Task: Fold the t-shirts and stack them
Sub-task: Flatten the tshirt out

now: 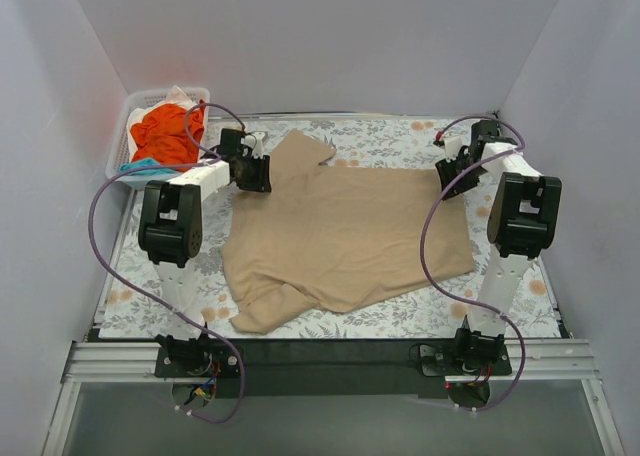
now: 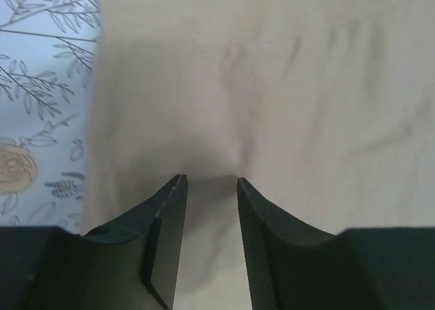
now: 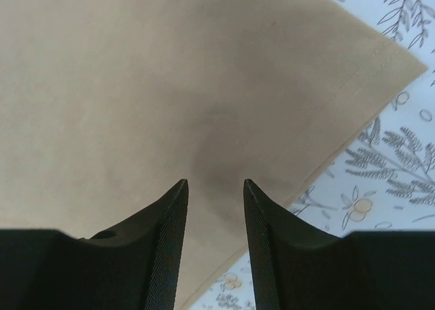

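Note:
The large tan t-shirt (image 1: 345,236) lies spread on the floral table cover, one sleeve pointing to the far side and one bunched at the near left. My left gripper (image 1: 258,173) is open, its tips down on the shirt's far left part (image 2: 272,85), close to the cloth's edge; tan cloth shows in the gap (image 2: 209,182). My right gripper (image 1: 455,179) is open over the shirt's far right corner, with cloth between the fingers (image 3: 214,183) and the hem (image 3: 353,85) just to the right. The orange shirt (image 1: 165,131), a teal piece (image 1: 140,164) and a white piece (image 1: 180,96) sit in the basket.
The white lattice basket (image 1: 118,141) stands at the far left corner, just behind the left arm. White walls close in the table on three sides. The floral cover (image 1: 400,321) shows around the shirt. Purple cables loop off both arms.

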Tool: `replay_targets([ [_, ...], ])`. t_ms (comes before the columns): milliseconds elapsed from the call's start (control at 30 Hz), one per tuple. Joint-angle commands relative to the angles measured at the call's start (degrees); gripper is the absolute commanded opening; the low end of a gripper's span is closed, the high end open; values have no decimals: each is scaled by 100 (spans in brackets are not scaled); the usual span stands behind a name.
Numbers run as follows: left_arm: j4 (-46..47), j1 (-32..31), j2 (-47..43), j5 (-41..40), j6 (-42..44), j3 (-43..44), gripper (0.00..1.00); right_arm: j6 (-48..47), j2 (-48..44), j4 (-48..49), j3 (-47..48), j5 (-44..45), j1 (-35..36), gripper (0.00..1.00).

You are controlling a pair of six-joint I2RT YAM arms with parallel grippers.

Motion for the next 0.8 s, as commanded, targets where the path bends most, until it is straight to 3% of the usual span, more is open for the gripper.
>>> replay_targets([
  [0, 138, 36, 249, -541, -220, 459, 34, 196, 423, 196, 549, 361, 37, 38],
  [233, -362, 220, 1619, -708, -246, 2074, 33, 381, 1758, 187, 2269, 696, 116, 36],
  [367, -653, 413, 2367, -717, -256, 3619, 33, 425, 2207, 178, 3324, 880, 204, 38],
  [400, -679, 422, 2438, -682, -212, 3789, 34, 443, 2226, 178, 3458, 976, 230, 39],
  [433, -680, 422, 2386, -717, -159, 3904, 36, 434, 2122, 117, 3581, 907, 231, 47],
  [533, -741, 457, 1772, -367, -97, 4011, 48, 347, 1525, 29, 3276, 565, 231, 63],
  [567, -802, 457, 1553, -200, -62, 3949, 50, 268, 896, 20, 3057, 416, 231, 65],
  [700, -908, 396, -177, 714, 201, 2757, 65, -250, -820, -50, 1476, -146, 231, 68],
  [767, -1013, 326, -1176, 1075, 403, 1781, 66, -566, -1601, -312, 702, -262, 231, 67],
])
